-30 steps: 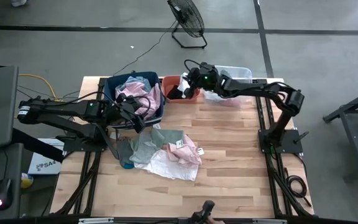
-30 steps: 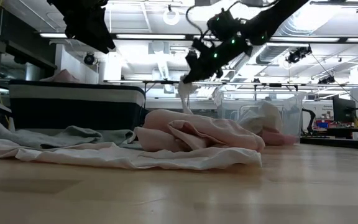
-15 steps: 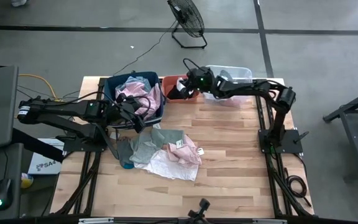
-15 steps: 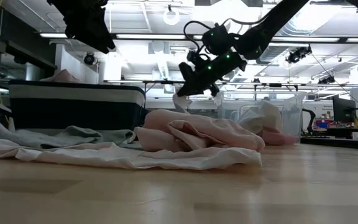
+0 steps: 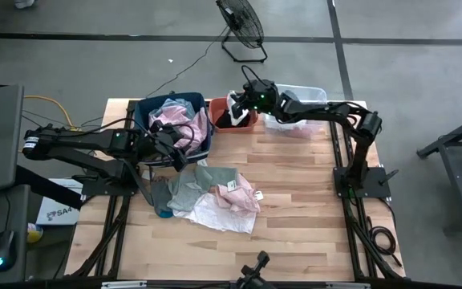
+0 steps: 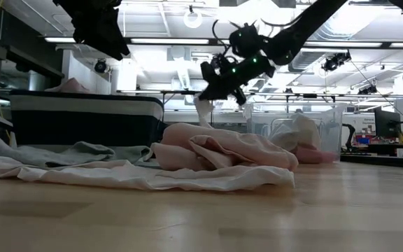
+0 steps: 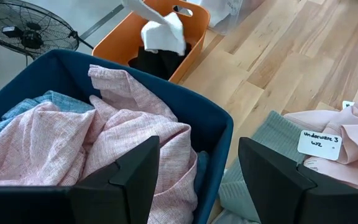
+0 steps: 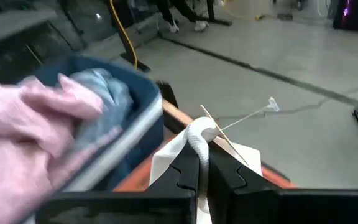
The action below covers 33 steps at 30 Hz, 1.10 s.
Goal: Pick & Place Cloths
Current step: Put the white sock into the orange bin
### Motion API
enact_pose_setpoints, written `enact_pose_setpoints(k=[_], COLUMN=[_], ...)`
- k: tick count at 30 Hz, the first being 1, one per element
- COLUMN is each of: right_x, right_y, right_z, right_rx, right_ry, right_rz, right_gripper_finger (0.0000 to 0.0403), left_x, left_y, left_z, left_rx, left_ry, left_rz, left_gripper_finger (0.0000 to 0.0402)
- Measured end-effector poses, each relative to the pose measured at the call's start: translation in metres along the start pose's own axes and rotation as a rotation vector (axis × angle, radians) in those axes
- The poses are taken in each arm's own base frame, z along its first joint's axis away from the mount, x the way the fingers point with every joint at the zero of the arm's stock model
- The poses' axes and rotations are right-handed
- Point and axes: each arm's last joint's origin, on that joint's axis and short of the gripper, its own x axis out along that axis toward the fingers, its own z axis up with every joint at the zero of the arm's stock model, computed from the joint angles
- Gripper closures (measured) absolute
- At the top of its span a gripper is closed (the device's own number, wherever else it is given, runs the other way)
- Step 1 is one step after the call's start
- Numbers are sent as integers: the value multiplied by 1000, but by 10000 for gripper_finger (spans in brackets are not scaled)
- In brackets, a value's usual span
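Right tool [image 8: 202,171] pinched tight on white cloth [image 8: 188,146].

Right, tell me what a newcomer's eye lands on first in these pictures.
First, the right gripper, shut on a white cloth that dangles over the orange bin at the table's far edge. Next, the dark blue bin beside it, heaped with pink fabric. Then the loose pile of cloths mid-table, with the left gripper open near the blue bin.

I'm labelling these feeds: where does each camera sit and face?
High: overhead, looking down; both arms, right gripper.
Low: table height, facing the pale pink cloth heap; arms overhead.
Left wrist: left gripper facing the dark blue plastic bin.
Right wrist: shut fingers pinching the white cloth.
Shared: the white cloth over the orange plastic bin.
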Motion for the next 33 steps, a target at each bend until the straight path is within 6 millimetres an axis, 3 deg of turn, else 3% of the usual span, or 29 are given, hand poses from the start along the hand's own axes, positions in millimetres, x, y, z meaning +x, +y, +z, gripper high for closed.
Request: enact_pose_setpoints(k=[4, 13, 28, 33], right_x=[3, 4, 5, 5], right_y=[10, 26, 34, 35], right_z=[9, -1, -6, -6], right_rx=[45, 102, 267, 264], right_ry=[2, 70, 44, 68], right_rz=[-26, -216, -229, -192], right_gripper_finger=[399, 399, 399, 377], left_x=[0, 0, 0, 0], left_y=[0, 0, 0, 0], left_z=[0, 0, 0, 0], left_rx=[0, -1, -3, -2], left_ry=[0, 3, 3, 3], left_rz=[0, 1, 1, 1], left_gripper_finger=[188, 188, 188, 188])
